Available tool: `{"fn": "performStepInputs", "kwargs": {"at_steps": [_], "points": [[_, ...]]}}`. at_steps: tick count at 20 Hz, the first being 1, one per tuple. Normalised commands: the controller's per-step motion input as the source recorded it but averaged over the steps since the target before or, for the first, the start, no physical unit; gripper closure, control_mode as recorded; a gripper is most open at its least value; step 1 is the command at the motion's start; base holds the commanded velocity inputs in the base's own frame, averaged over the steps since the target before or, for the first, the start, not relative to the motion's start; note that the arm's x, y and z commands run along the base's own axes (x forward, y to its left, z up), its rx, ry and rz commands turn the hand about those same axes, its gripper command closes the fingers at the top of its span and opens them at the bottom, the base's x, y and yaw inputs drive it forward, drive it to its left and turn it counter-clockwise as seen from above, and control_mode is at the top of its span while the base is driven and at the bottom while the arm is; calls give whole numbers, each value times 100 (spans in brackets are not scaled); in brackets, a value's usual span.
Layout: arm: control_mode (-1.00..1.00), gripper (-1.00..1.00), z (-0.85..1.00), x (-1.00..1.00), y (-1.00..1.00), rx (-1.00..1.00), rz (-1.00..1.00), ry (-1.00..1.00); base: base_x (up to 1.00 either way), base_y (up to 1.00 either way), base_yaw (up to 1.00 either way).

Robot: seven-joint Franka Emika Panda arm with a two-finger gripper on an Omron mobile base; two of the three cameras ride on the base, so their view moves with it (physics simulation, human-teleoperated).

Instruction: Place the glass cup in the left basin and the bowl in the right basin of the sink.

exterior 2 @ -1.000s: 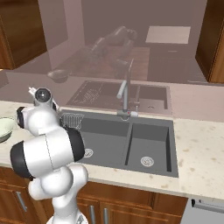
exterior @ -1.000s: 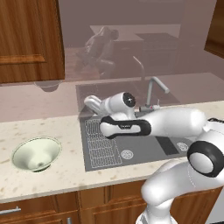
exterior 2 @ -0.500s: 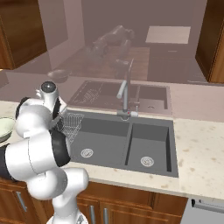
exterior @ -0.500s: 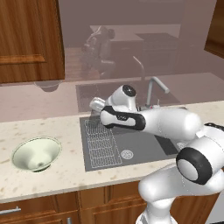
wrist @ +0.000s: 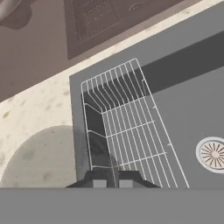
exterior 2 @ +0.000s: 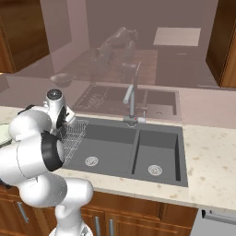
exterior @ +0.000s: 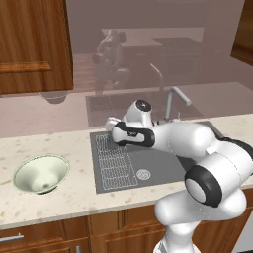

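One bowl (exterior: pixel 40 173) is seen in the left base view, upright on the counter (exterior: pixel 74 197) left of the sink (exterior: pixel 163 168), well apart from the gripper (exterior: pixel 109 123); it's judged light, stiff and slick, so the thin rim is best pinched. Right base view: the right basin (exterior 2: pixel 156 156) is bare, the rack (exterior 2: pixel 73 136) is seen in the left basin (exterior 2: pixel 103 147). Hand view: the gripper (wrist: pixel 109 181) is closed on the see-through glass cup, over the rack (wrist: pixel 127 127).
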Motion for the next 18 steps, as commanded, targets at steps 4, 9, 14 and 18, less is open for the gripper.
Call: {"fn": "performStepInputs", "kwargs": {"at_steps": [4,9,14,18], "points": [[-100,100,-30,7,-35,-2,0,0,0,0,0],[-100,100,-1,0,-47,0,0,0,0,0,0],[-100,100,0,8,-55,0,0,0,0,0,0],[-100,100,-2,19,-53,0,0,0,0,0,0]]}}
